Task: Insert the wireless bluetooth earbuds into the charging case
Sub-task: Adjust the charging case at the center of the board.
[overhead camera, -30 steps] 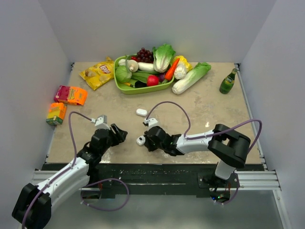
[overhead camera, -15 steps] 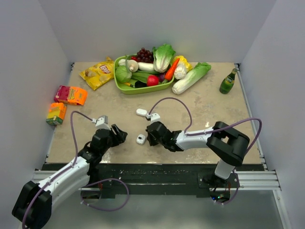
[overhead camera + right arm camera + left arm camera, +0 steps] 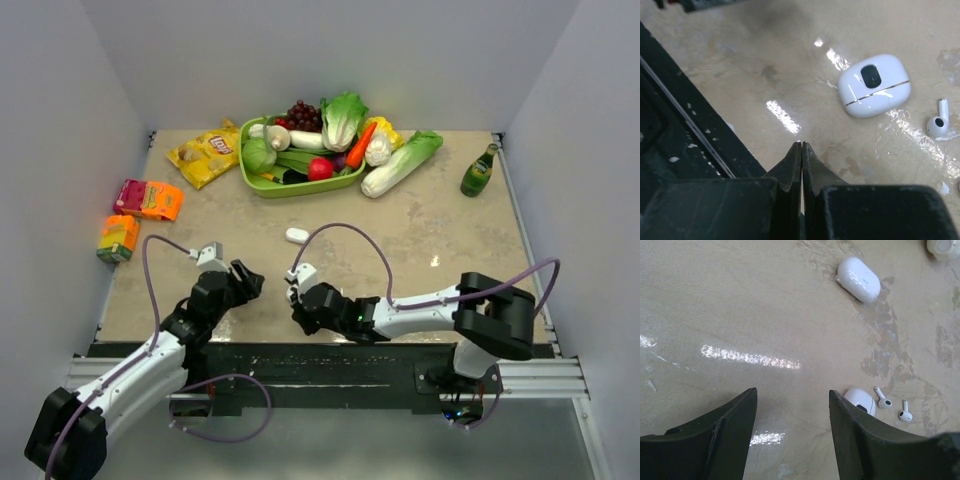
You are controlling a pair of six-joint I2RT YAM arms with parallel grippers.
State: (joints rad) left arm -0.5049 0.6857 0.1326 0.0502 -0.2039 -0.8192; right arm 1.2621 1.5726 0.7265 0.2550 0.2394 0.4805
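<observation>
**Grippers.** Left gripper (image 3: 792, 395): fingers apart with a clear gap, nothing between them, tips over the bare table (image 3: 450, 230). Right gripper (image 3: 801, 146): fingers pressed together, holding nothing, tip low over the table close to its black near edge.

**Task things.** Charging case (image 3: 874, 86): white, pebble-shaped, a thin seam round it and a dark oval on top; it lies flat just ahead of the right gripper and clear of it. Two earbuds (image 3: 883, 401) (image 3: 905, 414): on the table just beside the charging case, on the side away from the left gripper, not touching it or each other. Second case (image 3: 297, 235): well beyond the charging case, toward the back wall.

**Surface and room.** Tan, mottled, glossy tabletop with streaks of glare; plain pale grey walls on three sides. Far behind the charging case stands a green tray (image 3: 262, 182) heaped with vegetables and grapes; right of that tray lie a cabbage (image 3: 402, 162) and a green bottle (image 3: 479, 172); left of it lie a yellow chip bag (image 3: 205, 152) and two bright packets (image 3: 148, 198) (image 3: 118, 237).

**Hidden or unclear.** The left gripper's right finger covers part of the charging case in its wrist view; from above, the charging case and earbuds cannot be made out beside the right gripper; a round white thing (image 3: 942, 247) is cut off at that frame's corner.
</observation>
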